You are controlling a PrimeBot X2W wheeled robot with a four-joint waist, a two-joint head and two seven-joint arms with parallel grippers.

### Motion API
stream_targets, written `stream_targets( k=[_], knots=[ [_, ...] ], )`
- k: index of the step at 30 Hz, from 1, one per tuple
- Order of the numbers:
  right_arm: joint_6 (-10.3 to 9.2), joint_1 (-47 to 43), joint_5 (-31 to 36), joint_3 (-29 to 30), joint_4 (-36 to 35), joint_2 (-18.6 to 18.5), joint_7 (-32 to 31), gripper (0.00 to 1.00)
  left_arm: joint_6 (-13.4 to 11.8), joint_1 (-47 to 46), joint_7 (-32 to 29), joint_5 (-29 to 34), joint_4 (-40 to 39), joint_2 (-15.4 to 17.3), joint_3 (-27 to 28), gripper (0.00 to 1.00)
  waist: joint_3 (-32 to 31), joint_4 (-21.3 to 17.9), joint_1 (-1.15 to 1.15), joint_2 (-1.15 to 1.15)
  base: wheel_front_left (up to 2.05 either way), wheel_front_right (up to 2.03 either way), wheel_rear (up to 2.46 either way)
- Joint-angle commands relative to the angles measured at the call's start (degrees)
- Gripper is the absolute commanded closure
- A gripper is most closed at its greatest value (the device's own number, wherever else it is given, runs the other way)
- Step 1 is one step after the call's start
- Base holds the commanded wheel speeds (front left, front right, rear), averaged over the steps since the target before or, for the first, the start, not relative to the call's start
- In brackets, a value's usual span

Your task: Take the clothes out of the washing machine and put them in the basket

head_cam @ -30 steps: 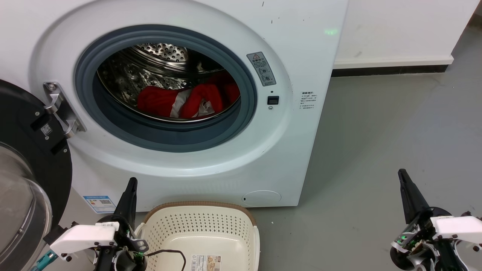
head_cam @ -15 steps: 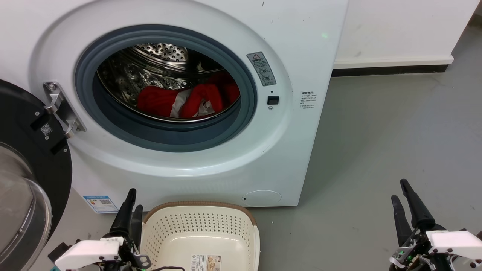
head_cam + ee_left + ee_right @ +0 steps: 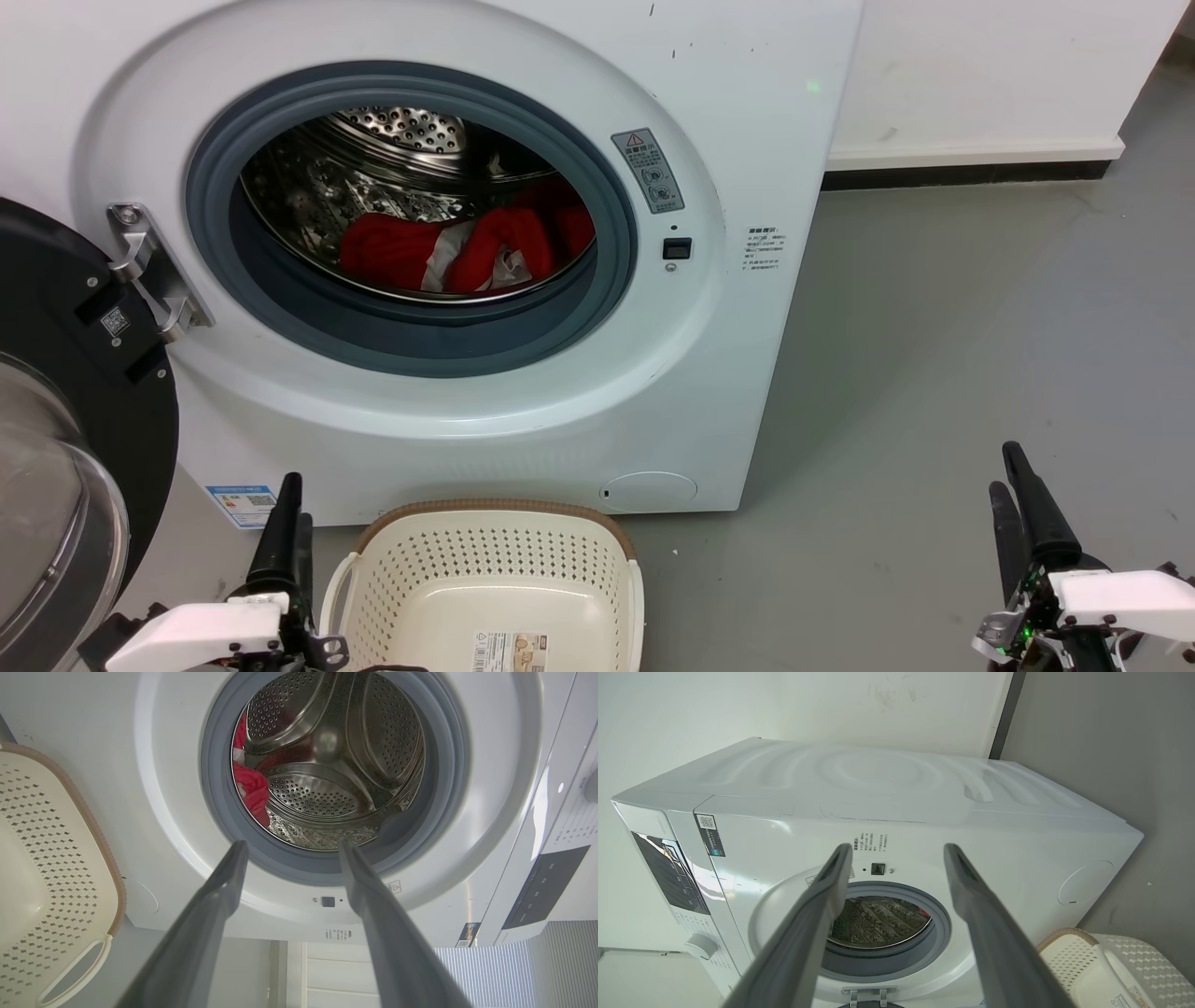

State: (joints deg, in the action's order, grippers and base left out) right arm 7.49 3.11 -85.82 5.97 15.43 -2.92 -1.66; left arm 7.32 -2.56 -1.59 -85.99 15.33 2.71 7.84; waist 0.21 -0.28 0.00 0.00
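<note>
The left tool [image 3: 295,499] and right tool [image 3: 1005,467] are hanging released and empty before the washing machine [image 3: 728,373], its door [image 3: 56,373] standing open. The clothes [image 3: 448,247] are lying low in the drum [image 3: 401,126], the basket [image 3: 495,511] waiting on the floor [image 3: 934,327] below. Reaching deep for a thick fold looks wisest.
</note>
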Motion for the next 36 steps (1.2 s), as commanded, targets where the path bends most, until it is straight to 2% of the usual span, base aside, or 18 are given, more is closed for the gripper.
stream_targets(
  k=[1, 4, 13, 17, 18, 20, 28, 36],
  knots=[
    [0.01, 0.22, 2.67, 0.31, -1.07, -0.03, 0.78, 0.00, 0.06, -0.43, 0.73, 1.74, -1.28, 0.09, 1.01, 0.00, 0.01, -0.02, 0.00, 0.00, 0.00, 0.00, 0.00],
    [0.01, 0.19, 6.78, 0.49, -1.38, -0.03, 1.49, 0.00, 0.04, -0.39, 1.46, 4.42, -1.49, 0.09, 2.24, 0.00, 0.05, -0.04, 0.00, 0.00, 0.00, 0.00, 0.00],
    [0.01, 0.27, 22.13, -0.13, -6.48, -0.03, 3.54, 0.00, -3.46, -0.90, 3.49, 15.52, -6.51, 0.12, 5.01, 0.00, 0.35, -0.06, 0.00, 0.00, 0.00, 0.00, 0.00],
    [0.01, 0.26, 29.72, -0.84, -9.18, -0.02, 4.42, 0.00, -4.39, -0.57, 4.34, 19.17, -9.73, 0.13, 4.91, 0.00, 0.50, -0.08, 0.00, 0.00, 0.00, 0.00, 0.00],
    [0.01, 0.26, 29.72, -0.84, -9.18, -0.02, 4.42, 0.00, -4.39, -0.57, 4.34, 19.17, -9.73, 0.13, 4.91, 0.00, 0.50, -0.08, 0.00, 0.00, 0.00, 0.00, 0.00],
    [0.01, 0.14, 34.82, -1.47, -10.87, -0.02, 5.00, 0.00, -4.71, -0.14, 4.95, 22.03, -11.85, 0.13, 4.14, 0.00, 0.60, -0.10, 0.00, 0.00, 0.00, 0.00, 0.00],
    [0.01, -0.38, 42.84, -1.98, -12.96, -0.01, 6.36, 0.00, -3.73, 1.14, 6.32, 28.07, -14.60, 0.14, 1.85, 0.00, 0.70, -0.18, 0.00, 0.00, 0.00, 0.00, 0.00],
    [0.01, -0.73, 50.45, -3.21, -14.58, -0.01, 7.81, 0.00, -5.10, 1.52, 7.73, 37.31, -18.05, 0.15, 0.05, 0.00, 0.90, -0.40, 0.00, 0.00, 0.00, 0.00, 0.00]
  ],
)
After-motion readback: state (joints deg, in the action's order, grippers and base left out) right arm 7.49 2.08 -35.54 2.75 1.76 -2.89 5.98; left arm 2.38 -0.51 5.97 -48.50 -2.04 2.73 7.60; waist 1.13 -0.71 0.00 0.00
